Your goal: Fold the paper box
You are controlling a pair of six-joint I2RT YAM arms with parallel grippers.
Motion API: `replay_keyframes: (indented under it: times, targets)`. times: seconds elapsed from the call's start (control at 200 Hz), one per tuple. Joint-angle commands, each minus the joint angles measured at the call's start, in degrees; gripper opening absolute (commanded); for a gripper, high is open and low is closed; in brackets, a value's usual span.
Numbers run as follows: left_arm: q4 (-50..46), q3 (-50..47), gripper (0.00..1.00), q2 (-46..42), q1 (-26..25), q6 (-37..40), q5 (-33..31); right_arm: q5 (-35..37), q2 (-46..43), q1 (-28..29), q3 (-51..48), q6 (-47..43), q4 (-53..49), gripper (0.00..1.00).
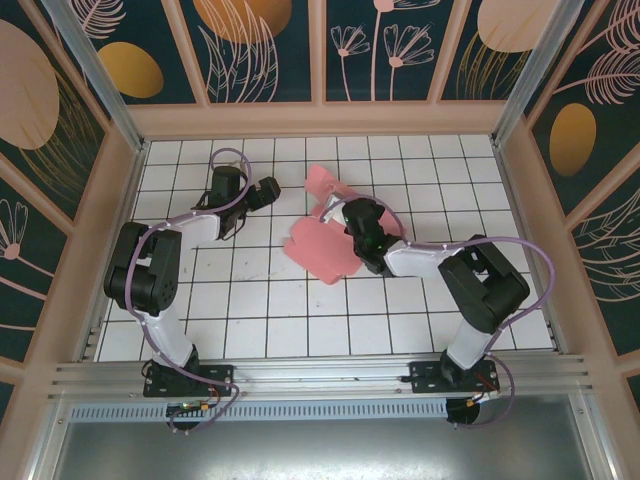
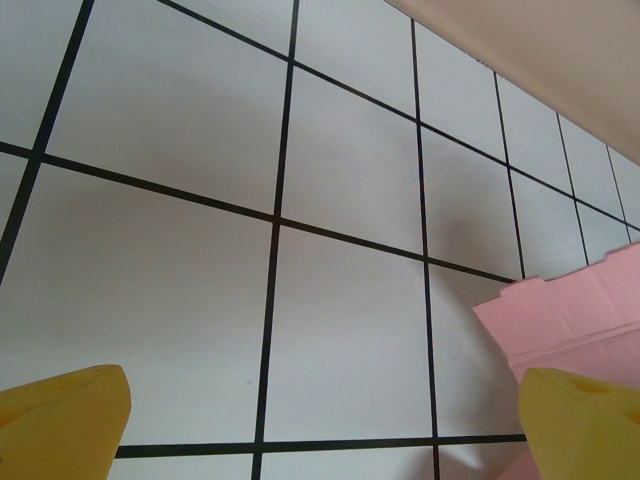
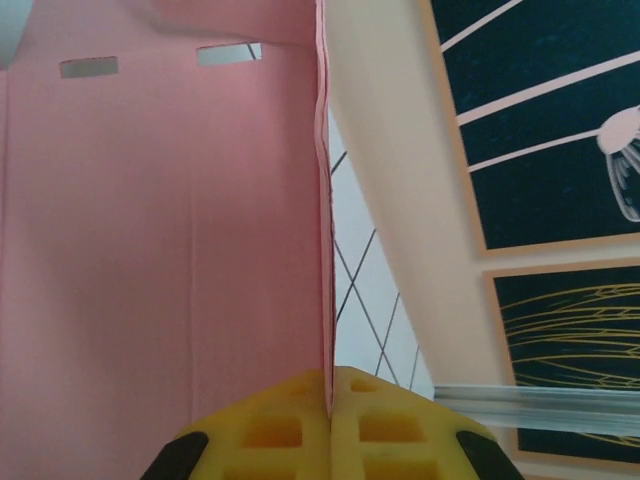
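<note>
The paper box [image 1: 322, 245] is a pink die-cut card sheet, partly raised, in the middle of the tiled floor. My right gripper [image 1: 352, 218] is shut on an upright edge of it; in the right wrist view the yellow fingers [image 3: 290, 420] pinch the thin pink edge [image 3: 322, 250] between them, and two slots [image 3: 88, 67] show in the panel. My left gripper [image 1: 268, 190] hangs open to the left of the card. Its yellow fingertips [image 2: 60, 420] stand wide apart over bare tiles, and a corner of the paper box [image 2: 570, 315] lies by the right fingertip.
Peach-framed walls [image 1: 320, 118] with dark floral panels close in the white tiled floor [image 1: 260, 320] on three sides. An aluminium rail [image 1: 320, 375] runs along the near edge by both arm bases.
</note>
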Motion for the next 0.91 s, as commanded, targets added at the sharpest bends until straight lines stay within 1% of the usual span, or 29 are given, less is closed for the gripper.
replay_keyframes:
  times: [0.0,0.105,0.205,0.49,0.686,0.831,0.901]
  targets:
    - [1.6,1.9,0.99,0.9,0.7,0.4,0.4,4.4,0.5,1.7,-2.6,-8.3,13.9,0.00]
    - [1.7,2.5,0.99,1.7,0.8,0.7,0.9,4.9,2.1,2.9,-4.8,-12.5,20.2,0.00]
    - [2.0,2.6,0.99,2.0,0.8,0.9,1.0,5.4,3.6,3.9,-5.3,-14.0,23.7,0.00]
    - [3.0,1.8,0.99,2.6,2.0,2.0,2.1,7.1,11.1,5.3,-7.5,-24.8,42.3,0.00]
    - [5.1,1.9,0.99,4.5,2.4,0.7,4.2,6.9,13.4,5.3,-7.4,-25.5,43.0,0.00]
    - [6.3,3.2,0.99,6.0,2.6,-0.4,5.9,7.4,16.1,5.2,-7.9,-28.7,49.2,0.00]
    - [6.4,4.3,0.99,6.7,2.7,-0.5,6.2,7.5,17.1,5.1,-8.0,-29.1,50.0,0.00]
